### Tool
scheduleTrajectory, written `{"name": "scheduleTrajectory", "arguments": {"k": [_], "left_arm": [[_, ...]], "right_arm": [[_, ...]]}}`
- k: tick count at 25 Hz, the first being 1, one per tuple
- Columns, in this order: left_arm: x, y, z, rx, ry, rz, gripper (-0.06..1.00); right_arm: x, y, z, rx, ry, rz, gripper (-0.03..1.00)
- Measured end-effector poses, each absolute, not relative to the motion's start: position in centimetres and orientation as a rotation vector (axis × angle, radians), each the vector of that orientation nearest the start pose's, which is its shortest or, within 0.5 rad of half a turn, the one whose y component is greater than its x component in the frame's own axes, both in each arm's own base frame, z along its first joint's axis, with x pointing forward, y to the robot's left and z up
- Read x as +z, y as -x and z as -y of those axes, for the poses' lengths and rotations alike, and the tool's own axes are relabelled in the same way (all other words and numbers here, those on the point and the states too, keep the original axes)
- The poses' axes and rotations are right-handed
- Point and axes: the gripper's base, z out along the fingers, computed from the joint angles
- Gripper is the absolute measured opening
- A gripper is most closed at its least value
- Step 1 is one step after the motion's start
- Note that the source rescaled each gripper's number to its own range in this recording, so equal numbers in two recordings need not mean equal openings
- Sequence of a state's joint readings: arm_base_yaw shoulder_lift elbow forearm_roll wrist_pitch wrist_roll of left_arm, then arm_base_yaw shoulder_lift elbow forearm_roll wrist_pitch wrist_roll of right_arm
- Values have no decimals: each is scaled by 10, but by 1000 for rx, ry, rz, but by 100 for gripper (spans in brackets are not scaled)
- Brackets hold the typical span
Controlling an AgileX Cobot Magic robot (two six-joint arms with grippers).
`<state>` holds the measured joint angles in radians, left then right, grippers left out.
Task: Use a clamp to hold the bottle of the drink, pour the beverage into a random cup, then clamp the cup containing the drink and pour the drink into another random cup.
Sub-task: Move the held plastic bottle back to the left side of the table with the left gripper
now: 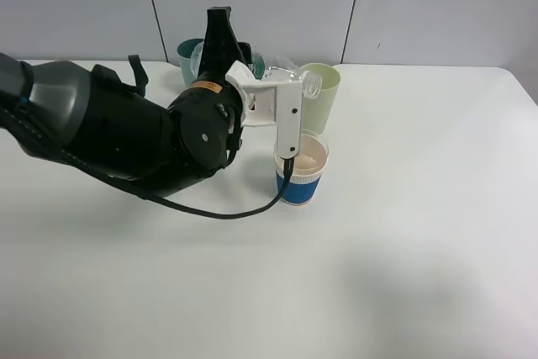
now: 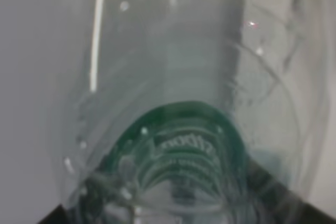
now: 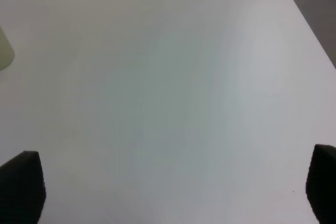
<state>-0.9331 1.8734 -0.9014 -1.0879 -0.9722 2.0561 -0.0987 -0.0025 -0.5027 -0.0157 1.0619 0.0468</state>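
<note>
My left gripper [image 1: 241, 58] is shut on the bottle of the drink [image 1: 282, 69], a clear plastic bottle that lies tipped on its side, its ribbed neck [image 1: 311, 82] pointing right, above the cups. The left wrist view is filled by the bottle's clear wall and dark green label [image 2: 184, 145]. Just below and in front stands the blue-sleeved cup [image 1: 304, 176], upright, with its cream-pink inside showing. I cannot make out the beverage in any view. The pale yellow-green tumbler [image 1: 326, 94] stands behind that cup. My right gripper [image 3: 173, 192] hangs open over bare table, outside the exterior high view.
A teal tumbler [image 1: 189, 55] stands at the back, partly hidden behind the left arm. The white table [image 1: 420, 233] stretches bare to the right and front. An edge of the pale tumbler [image 3: 4, 51] shows in the right wrist view.
</note>
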Motion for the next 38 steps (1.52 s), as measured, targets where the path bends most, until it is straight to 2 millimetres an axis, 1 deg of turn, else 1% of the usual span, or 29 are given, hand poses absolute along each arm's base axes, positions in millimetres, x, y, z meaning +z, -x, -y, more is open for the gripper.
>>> {"name": "scheduleTrajectory", "arguments": {"k": [2,5,11,16,19,24,27,30,34,38], "left_arm": [[188,-267,244,888,-1243,-1396,4],[199,-268,236,791,-1141,-1418,4],[217,-262,209,548,-956,-1422,4],[225,-260,183,289,-763,-1487,4],[223,-264,164,112,-640,-1554,4],[208,-273,128,-188,-431,-1676,4],[204,-278,107,-302,-387,-1710,4],[202,-282,91,-338,-410,-1727,4],[199,-282,81,-325,-501,-1727,4],[195,-286,64,-309,-467,-1706,4]], "right_arm": [[278,6,1,-51,-149,-2035,100],[278,6,1,-51,-149,-2035,100],[278,6,1,-51,-149,-2035,100],[278,6,1,-51,-149,-2035,100],[278,6,1,-51,-149,-2035,100],[278,6,1,-51,-149,-2035,100],[278,6,1,-51,-149,-2035,100],[278,6,1,-51,-149,-2035,100],[278,6,1,-51,-149,-2035,100],[278,6,1,-51,-149,-2035,100]]}}
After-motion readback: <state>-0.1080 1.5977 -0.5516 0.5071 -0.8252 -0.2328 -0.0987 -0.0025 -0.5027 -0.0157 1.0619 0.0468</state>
